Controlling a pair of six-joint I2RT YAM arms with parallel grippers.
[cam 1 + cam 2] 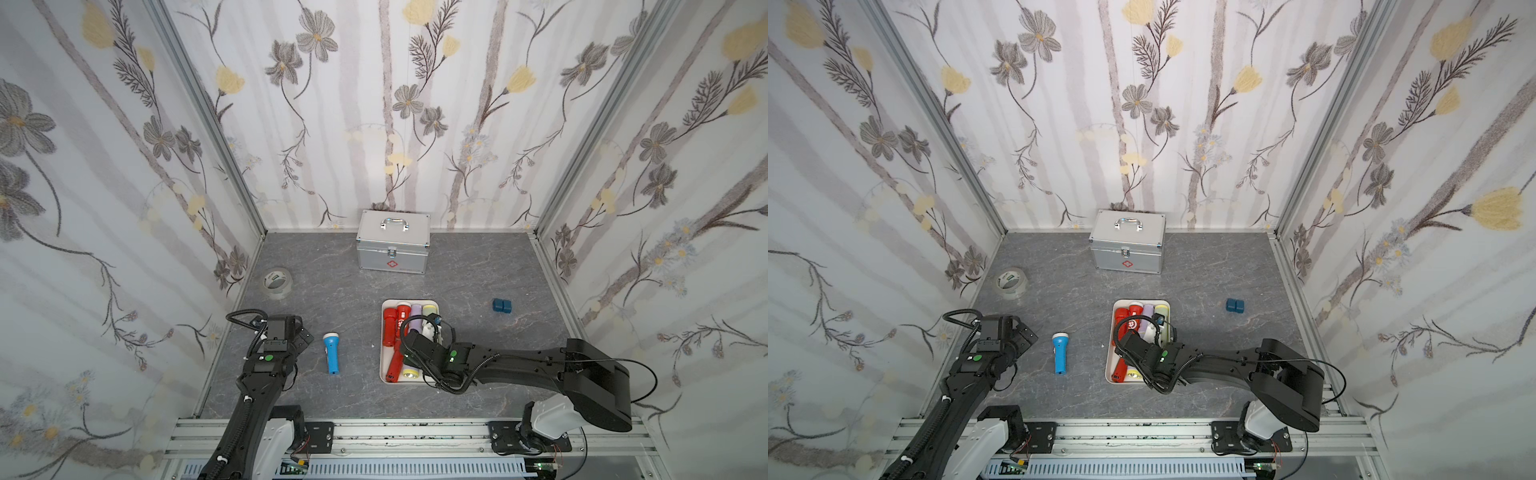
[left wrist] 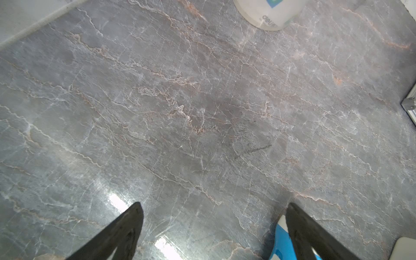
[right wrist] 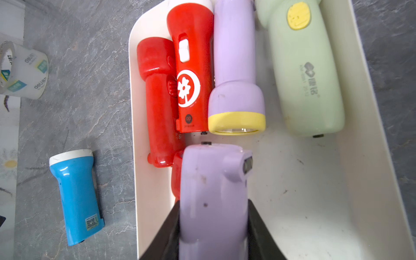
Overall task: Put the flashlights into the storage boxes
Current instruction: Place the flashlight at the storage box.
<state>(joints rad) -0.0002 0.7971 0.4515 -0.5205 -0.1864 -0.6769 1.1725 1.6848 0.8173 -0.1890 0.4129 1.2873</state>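
Note:
The white storage box (image 1: 382, 345) sits mid-table in both top views, its wall (image 3: 364, 135) close in the right wrist view. Inside lie two red flashlights (image 3: 157, 101) (image 3: 191, 67), a lilac one (image 3: 235, 67) and a pale green one (image 3: 304, 78). My right gripper (image 3: 213, 202) is shut on a second lilac flashlight (image 3: 213, 175), low over the box's near half and partly over a third red one (image 3: 176, 175); its yellow head (image 1: 409, 374) shows under the arm. A blue flashlight (image 1: 331, 353) (image 1: 1059, 353) lies on the table left of the box. My left gripper (image 2: 215, 203) stands open just left of it, holding nothing.
A silver case (image 1: 393, 245) with a red cross stands at the back. A tape roll (image 1: 277, 282) lies at the back left and two dark blue blocks (image 1: 502, 305) sit right of the box. Papered walls close in three sides.

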